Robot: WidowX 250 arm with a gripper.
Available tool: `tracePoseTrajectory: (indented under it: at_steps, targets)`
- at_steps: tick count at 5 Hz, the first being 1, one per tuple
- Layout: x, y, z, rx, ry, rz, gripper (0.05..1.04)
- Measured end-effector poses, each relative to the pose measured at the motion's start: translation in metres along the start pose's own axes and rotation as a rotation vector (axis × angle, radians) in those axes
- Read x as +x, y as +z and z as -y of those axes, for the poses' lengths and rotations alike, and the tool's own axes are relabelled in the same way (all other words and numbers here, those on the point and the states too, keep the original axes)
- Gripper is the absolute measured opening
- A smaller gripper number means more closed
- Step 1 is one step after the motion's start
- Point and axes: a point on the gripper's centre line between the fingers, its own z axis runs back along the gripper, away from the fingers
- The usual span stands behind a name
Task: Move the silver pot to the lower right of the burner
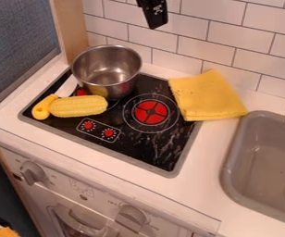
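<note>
The silver pot (108, 69) stands upright near the back left corner of the stovetop (135, 150), behind and left of the red burner (151, 112). The gripper (155, 17) hangs before the tiles (191, 25), apart from the pot; I cannot tell whether it is wide or narrow. Corn (78, 106) lies toward the left edge, beside a yellow handle (41, 110), and a yellow cloth (208, 98) covers the back right corner
</note>
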Motion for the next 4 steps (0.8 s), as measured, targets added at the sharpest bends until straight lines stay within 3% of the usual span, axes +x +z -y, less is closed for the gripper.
tracePoseTrajectory:
  at_steps: [2,3,4]
  targets:
    - [-0.022,-0.028,0.019,-0.065,0.029,-0.053,1.001]
    - [-0.035,-0.033,0.032,-0.063,0.062,-0.075,1.001]
    - [-0.044,-0.027,0.040,-0.027,0.074,-0.068,1.001]
